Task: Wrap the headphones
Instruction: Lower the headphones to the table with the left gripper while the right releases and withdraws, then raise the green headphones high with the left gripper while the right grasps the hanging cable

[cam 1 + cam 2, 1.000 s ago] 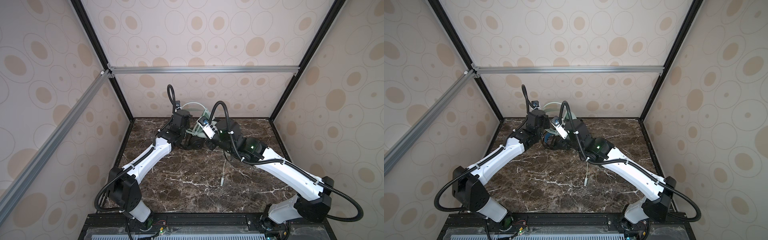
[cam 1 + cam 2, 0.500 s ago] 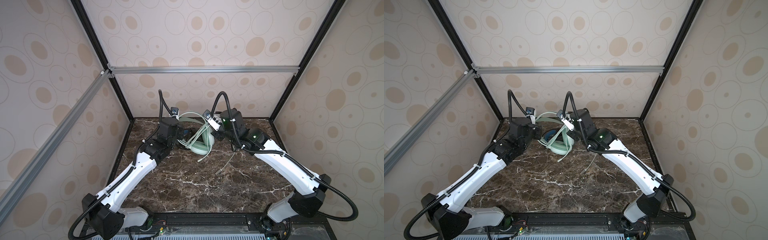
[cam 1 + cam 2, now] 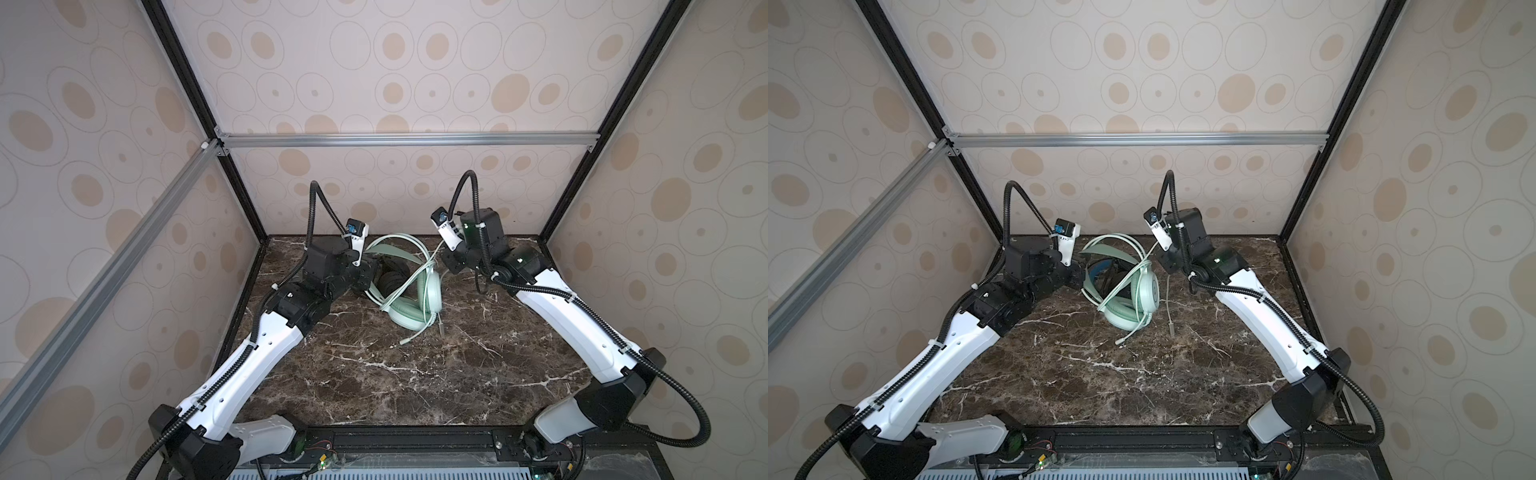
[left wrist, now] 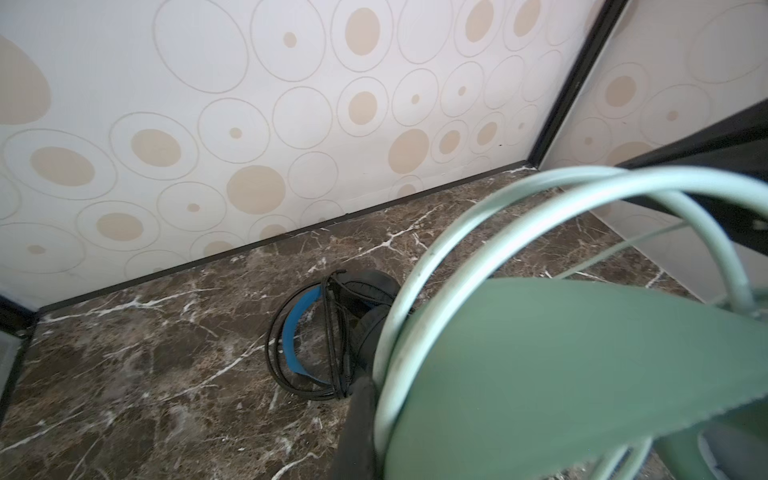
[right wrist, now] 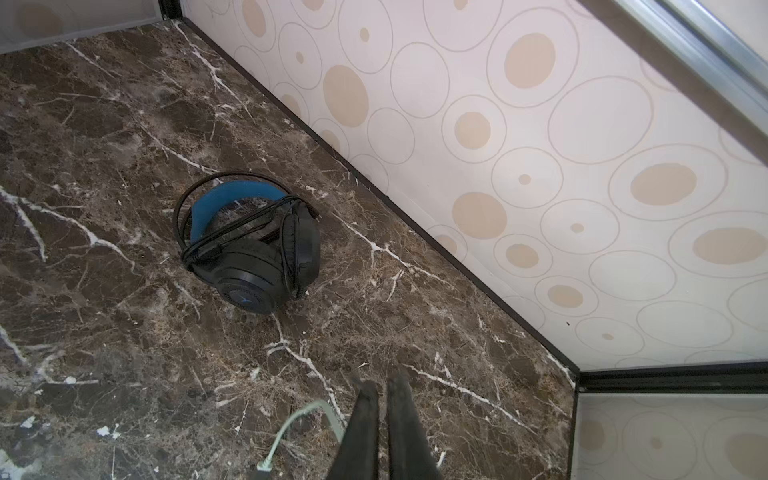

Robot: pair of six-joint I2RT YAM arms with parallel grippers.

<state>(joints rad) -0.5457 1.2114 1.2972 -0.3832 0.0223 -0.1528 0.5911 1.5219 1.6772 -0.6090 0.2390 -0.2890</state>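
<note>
The mint-green headphones point(image 3: 417, 308) hang from my left gripper above the back middle of the marble table point(image 3: 374, 374), with pale green cable looped across the headband. My left gripper point(image 3: 371, 271) is shut on that headband point(image 4: 561, 357) and the cable loops point(image 4: 419, 286) beside it; only one finger shows in the left wrist view. My right gripper point(image 5: 380, 390) is right of the headset, its fingers almost together, with the green cable point(image 5: 309, 409) running in behind one finger. The cable's plug point(image 3: 1172, 330) dangles above the table. The black headphones point(image 5: 253, 253) with blue lining lie behind, their cable wound around them.
The back wall point(image 3: 395, 195) stands close behind both headsets, and a side wall corner point(image 5: 575, 374) is near my right gripper. A second loose cable end point(image 3: 404, 341) hangs in front of the green earcups.
Both grippers were close together over the headphones a second ago. They have drawn apart, the left one toward me and the right one rightward with cable trailing, and the green headset now shows between them.
</note>
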